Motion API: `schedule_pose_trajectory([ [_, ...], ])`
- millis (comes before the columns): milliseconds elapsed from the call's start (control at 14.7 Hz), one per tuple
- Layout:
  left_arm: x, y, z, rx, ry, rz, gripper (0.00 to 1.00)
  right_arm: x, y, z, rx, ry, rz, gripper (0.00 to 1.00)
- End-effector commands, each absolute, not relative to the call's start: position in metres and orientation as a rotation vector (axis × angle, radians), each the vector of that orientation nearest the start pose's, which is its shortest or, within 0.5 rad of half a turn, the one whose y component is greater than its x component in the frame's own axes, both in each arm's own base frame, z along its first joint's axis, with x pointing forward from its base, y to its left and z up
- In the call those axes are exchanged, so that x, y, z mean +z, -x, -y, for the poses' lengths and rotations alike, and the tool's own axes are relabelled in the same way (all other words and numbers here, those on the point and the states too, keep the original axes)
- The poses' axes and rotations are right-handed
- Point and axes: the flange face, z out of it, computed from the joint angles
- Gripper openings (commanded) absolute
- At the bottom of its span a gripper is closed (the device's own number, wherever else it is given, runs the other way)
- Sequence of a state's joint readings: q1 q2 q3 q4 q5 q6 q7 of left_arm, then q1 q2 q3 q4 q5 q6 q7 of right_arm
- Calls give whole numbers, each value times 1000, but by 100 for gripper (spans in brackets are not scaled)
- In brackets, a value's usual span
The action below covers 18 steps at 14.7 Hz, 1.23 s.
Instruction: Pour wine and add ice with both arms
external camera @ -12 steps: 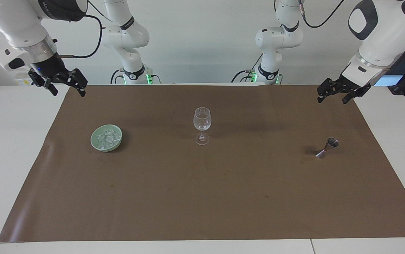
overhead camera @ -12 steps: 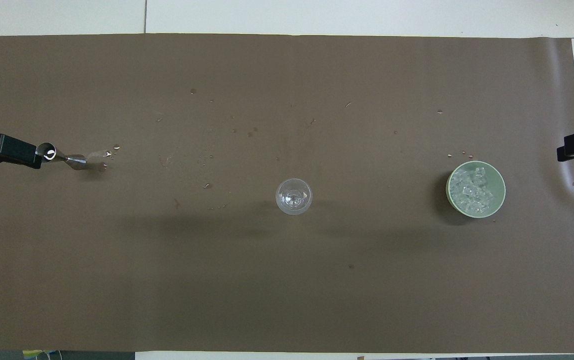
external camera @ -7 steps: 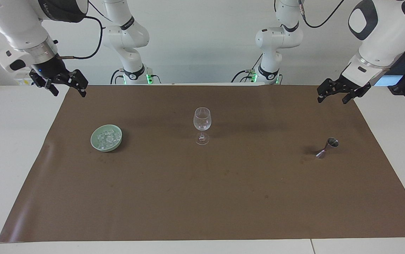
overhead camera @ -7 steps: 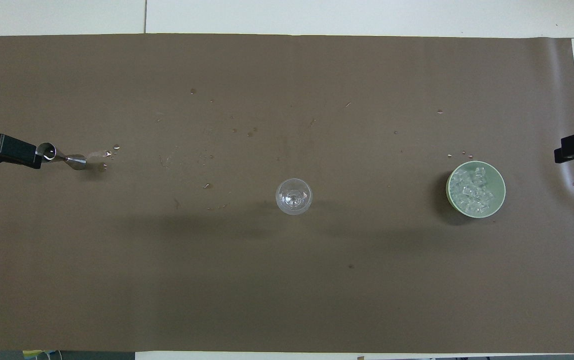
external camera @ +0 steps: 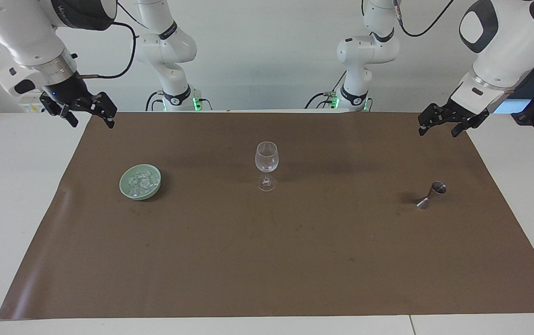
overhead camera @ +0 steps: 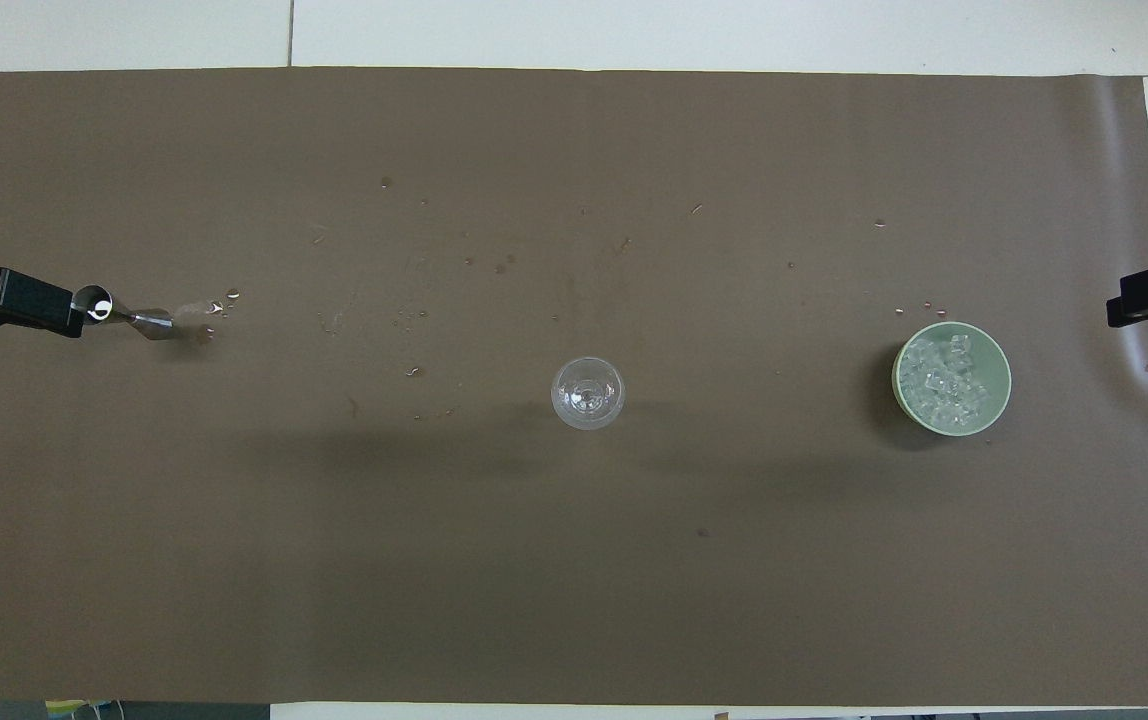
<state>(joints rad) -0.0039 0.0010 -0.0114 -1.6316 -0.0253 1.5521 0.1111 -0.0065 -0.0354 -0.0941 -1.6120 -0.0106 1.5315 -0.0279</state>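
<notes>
Slightly inward, at upper left of the facing frame, my right gripper (external camera: 89,114) is drifting, open and empty; my left gripper (external camera: 443,124) is waiting open; I am planning a slow, centred descent over the ice (external camera: 140,181).

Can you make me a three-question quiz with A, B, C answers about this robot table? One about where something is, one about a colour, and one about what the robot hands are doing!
1. Where is the ice?
A. In the wine glass
B. In the bowl
C. Scattered on the table

2. What colour is the bowl?
A. Pale green
B. Red
C. Black

3. What are the two end effectors doing?
A. Both squeezing the wine glass
B. One holds the bowl
C. Both open, holding nothing

Answers:
1. B, the cubes are piled inside the bowl, while the wine glass has none.
2. A, its rim looks pale green.
3. C, the left end effector and right end effector hang open over the table's ends.
</notes>
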Motion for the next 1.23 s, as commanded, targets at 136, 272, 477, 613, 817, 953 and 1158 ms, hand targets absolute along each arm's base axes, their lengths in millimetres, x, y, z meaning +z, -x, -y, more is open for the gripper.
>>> schedule_pose_trajectory([
  [136,594,-546,9,120,3154,-178,100,621,-531,57,57,3131,-137,100],
  [272,594,-546,9,120,3154,-178,100,621,-531,57,57,3131,-139,100],
  [477,591,-542,10,171,3152,-181,100,621,-531,57,57,3131,-137,100],
  [613,597,-543,5,149,3157,-160,100,621,-531,57,57,3131,-137,100],
  [817,594,-546,-1,154,3180,-83,100,621,-531,57,57,3131,-137,100],
  [953,588,-547,-20,190,3244,70,100,621,-531,57,57,3131,-137,100],
  [1158,557,-571,-34,313,3256,601,100,621,-531,57,57,3131,-137,100],
])
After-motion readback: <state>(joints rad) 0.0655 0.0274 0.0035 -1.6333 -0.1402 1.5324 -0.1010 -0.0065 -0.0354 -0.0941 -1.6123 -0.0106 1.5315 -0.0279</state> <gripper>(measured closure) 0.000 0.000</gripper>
